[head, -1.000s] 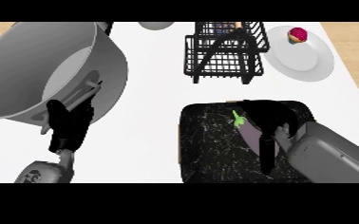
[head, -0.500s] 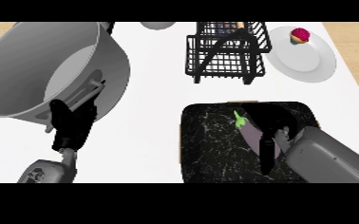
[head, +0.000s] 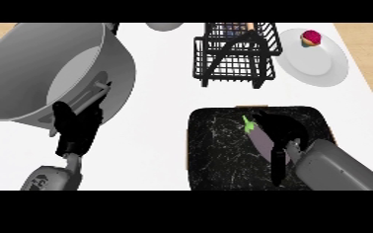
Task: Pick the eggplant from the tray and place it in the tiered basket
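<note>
On the dark tray (head: 218,148) the eggplant (head: 261,139) lies lengthwise, stem pointing toward the tiered basket (head: 235,54), with the right hand (head: 285,133) curled over it from the right; the left hand (head: 76,131) rests open, well apart.

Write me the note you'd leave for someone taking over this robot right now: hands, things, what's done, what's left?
Right hand: on the eggplant in the black tray, fingers curling round it; not lifted yet.
Left hand: open, resting by the big grey bowl.
Tiered basket: beyond the tray, beside the white plate.
Done: reach. Left: lift, carry to basket, release.
</note>
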Robot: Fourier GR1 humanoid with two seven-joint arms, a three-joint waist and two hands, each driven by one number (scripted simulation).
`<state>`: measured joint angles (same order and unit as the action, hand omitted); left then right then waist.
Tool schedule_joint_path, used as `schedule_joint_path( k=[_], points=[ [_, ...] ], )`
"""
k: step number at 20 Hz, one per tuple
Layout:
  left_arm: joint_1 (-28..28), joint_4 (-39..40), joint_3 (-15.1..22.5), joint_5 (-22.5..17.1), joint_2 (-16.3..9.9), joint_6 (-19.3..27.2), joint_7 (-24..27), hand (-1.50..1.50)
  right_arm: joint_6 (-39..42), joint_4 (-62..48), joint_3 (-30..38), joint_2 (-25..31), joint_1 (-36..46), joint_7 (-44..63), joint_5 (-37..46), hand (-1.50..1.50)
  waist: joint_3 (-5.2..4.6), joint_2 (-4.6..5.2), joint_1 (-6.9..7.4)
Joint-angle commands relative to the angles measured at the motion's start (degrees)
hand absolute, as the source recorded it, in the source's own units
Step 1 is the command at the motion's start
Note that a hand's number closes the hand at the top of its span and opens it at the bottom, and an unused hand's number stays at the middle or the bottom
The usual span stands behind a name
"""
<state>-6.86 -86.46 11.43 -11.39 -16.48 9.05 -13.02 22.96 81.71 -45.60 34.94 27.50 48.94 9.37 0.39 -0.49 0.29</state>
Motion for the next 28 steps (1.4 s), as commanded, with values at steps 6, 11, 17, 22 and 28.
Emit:
schedule_joint_path(
  k=[6, 11, 17, 22, 28],
  points=[
    [-1.7, -1.9, 0.0, -3.2, 2.9, -4.1, -0.9, 0.0, 1.7, -2.4, 1.1, -4.7, -3.1, -6.2, 1.7, 1.5, -0.37, 0.51, -0.06],
    [-1.7, 0.7, -1.1, -3.3, 2.4, -6.2, 0.8, 0.0, 1.4, -3.7, 0.2, -6.7, -2.8, -8.7, 5.9, 1.5, -0.38, 0.65, -0.01],
    [-2.6, -1.6, -1.8, -2.9, 3.3, -4.8, -0.7, 0.0, -12.8, -1.1, 4.6, -4.0, -10.1, -9.7, 14.2, 1.5, -0.34, 0.41, -1.09],
    [-0.8, -2.3, -2.6, -2.8, 2.8, -4.1, -0.7, 0.0, -30.6, -0.3, 12.3, -0.7, -14.0, -5.0, 22.1, 1.5, -0.31, 0.08, -2.65],
    [-1.5, 0.5, -3.3, -2.5, 3.4, -4.9, 0.7, 0.0, -36.5, 18.5, 16.8, 1.9, -22.7, -0.9, 22.6, 1.5, -0.46, 0.1, -2.37]
  ],
)
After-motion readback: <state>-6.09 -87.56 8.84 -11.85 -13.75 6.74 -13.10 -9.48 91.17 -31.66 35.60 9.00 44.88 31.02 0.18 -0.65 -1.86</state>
